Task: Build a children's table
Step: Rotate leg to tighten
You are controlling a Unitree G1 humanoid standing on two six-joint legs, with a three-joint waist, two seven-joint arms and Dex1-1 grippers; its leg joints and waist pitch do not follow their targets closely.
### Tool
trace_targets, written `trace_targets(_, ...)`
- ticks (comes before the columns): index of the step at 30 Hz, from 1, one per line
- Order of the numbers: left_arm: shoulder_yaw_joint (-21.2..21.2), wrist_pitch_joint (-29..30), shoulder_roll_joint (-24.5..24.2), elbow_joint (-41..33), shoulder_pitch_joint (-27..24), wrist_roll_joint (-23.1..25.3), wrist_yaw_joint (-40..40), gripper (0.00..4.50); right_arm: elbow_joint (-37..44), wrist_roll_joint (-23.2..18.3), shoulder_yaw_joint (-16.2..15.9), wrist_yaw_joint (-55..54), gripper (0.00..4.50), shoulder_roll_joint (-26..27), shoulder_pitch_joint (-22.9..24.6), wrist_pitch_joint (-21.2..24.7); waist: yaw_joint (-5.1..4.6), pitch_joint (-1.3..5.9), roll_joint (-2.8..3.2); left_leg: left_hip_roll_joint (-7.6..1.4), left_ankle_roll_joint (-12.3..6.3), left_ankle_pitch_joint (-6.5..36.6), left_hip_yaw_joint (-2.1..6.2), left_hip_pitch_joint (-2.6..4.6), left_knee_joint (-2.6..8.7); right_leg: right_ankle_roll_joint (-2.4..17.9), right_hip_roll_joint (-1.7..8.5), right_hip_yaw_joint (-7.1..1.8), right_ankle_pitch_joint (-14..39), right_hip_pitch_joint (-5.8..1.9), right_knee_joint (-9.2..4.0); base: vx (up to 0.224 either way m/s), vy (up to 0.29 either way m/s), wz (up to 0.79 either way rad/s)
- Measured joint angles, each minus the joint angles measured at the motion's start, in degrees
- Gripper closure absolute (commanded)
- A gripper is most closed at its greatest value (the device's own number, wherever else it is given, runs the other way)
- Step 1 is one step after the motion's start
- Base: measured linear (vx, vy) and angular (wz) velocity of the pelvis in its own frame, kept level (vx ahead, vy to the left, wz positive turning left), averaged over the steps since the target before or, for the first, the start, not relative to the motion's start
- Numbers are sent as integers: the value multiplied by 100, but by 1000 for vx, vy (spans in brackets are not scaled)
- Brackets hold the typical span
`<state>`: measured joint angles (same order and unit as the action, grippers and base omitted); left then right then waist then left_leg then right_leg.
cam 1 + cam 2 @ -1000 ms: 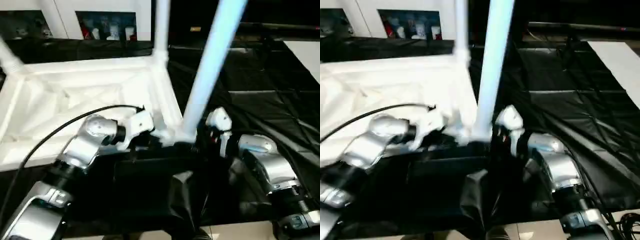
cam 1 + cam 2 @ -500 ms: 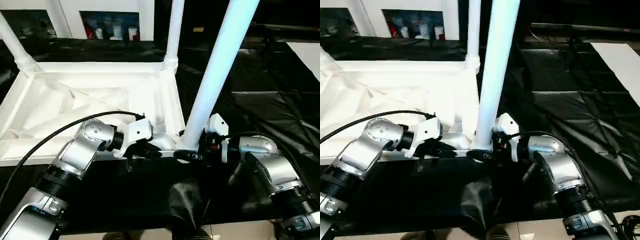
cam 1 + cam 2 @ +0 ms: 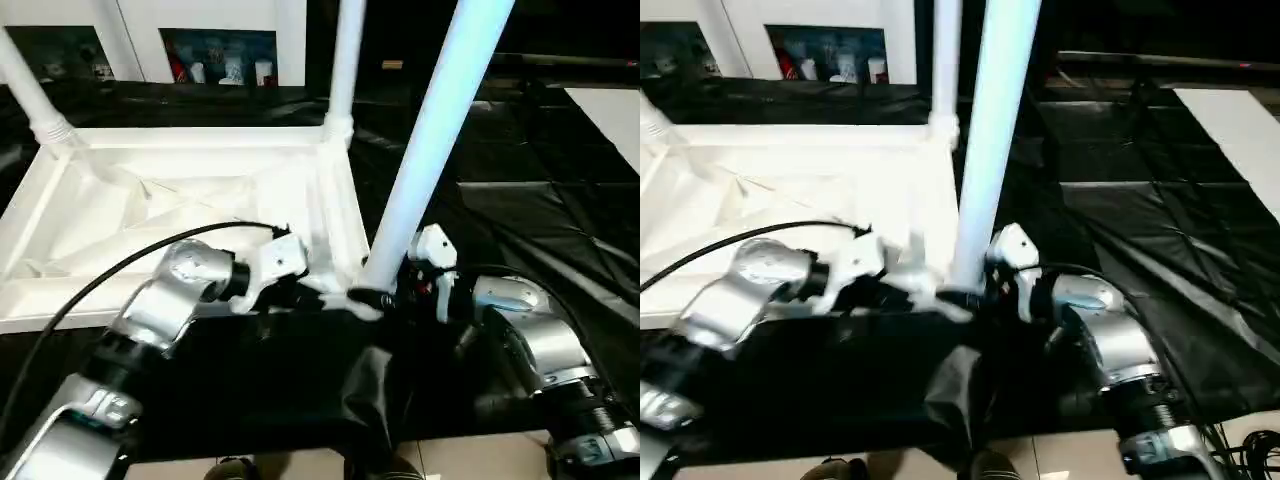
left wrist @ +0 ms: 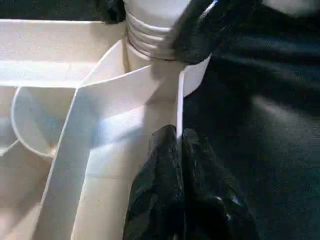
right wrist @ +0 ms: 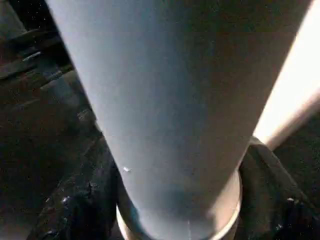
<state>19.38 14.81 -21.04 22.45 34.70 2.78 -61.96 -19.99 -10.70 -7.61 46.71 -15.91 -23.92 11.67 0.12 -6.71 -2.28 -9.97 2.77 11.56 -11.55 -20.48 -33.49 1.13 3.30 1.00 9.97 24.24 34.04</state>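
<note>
At near corner, left gripper (image 4: 177,150) pinching tabletop (image 3: 150,200) rim, right gripper (image 3: 385,300) apparently clasping leg (image 3: 420,160).

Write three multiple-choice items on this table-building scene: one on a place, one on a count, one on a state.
1. Where is the near leg seated?
A. The tabletop's near right corner
B. Its far left corner
C. Flat on the black cloth

2. How many legs stand up from the tabletop?
A. One
B. Three
C. Five

3. How is the left pincer?
A. Wide open in the air
B. Shut on the tabletop's edge wall
C. Holding a loose leg

Answers:
1 A, the leg rises from the corner between the two pincers, with the right pincer at its base.
2 B, legs stand at three corners.
3 B, the left wrist view shows its fingers pinched on the thin wall.
</note>
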Motion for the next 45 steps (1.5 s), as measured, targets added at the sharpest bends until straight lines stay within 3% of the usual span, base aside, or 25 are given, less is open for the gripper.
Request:
trace_targets(2,-41,78,234,265,148,82,386,450,-193,41,170,-703,183,299,-59,17,-11,0,-1,4,1,0,2,39,-5,-15,4,-1,10,-40,-23,0,0,0)
trace_targets(10,-81,484,1042,1056,691,345,1698,450,-864,164,918,-3260,184,1420,-547,70,-58,8,-8,34,0,0,3,31,0,-17,17,-19,11,-52,-117,0,0,0)
trace_targets(15,-90,449,1134,1260,793,401,1846,450,-1117,197,980,-3488,184,1501,-759,35,-67,13,-17,36,-1,1,3,29,12,-16,17,-20,10,-55,-136,0,0,0)
trace_targets(16,-91,442,1132,1257,793,401,1846,450,-1123,203,980,-3447,184,1492,-759,11,-66,13,-16,36,-1,1,3,30,19,-16,16,-19,10,-55,-136,0,0,0)
trace_targets(18,-91,417,1098,1252,793,397,1838,450,-1114,195,991,-3304,128,1457,-754,2,-62,13,-16,36,-1,1,3,31,31,-15,16,-18,9,-53,-135,0,0,0)
trace_targets(22,-121,224,954,1207,779,374,1707,450,-873,144,956,-2640,107,1306,-545,-72,-57,8,-12,34,-1,0,3,28,59,-11,12,-15,1,-30,-117,0,0,0)
trace_targets(31,-52,-154,370,681,530,298,765,450,-97,-85,355,-668,51,157,-176,168,-13,1,-12,11,-14,-8,4,28,153,4,-4,18,-14,-14,-96,13,-4,1)
trace_targets(39,-55,-369,-252,13,129,-100,-324,450,428,-308,137,791,51,-482,144,172,7,4,-4,-1,-28,4,2,-13,168,22,-15,30,22,76,-61,15,-3,0)
trace_targets(45,74,-378,-439,-324,-92,-250,-915,450,590,-399,-154,1375,51,-648,188,154,44,-8,6,-1,-26,4,1,-16,124,33,-5,28,19,67,-48,0,0,0)
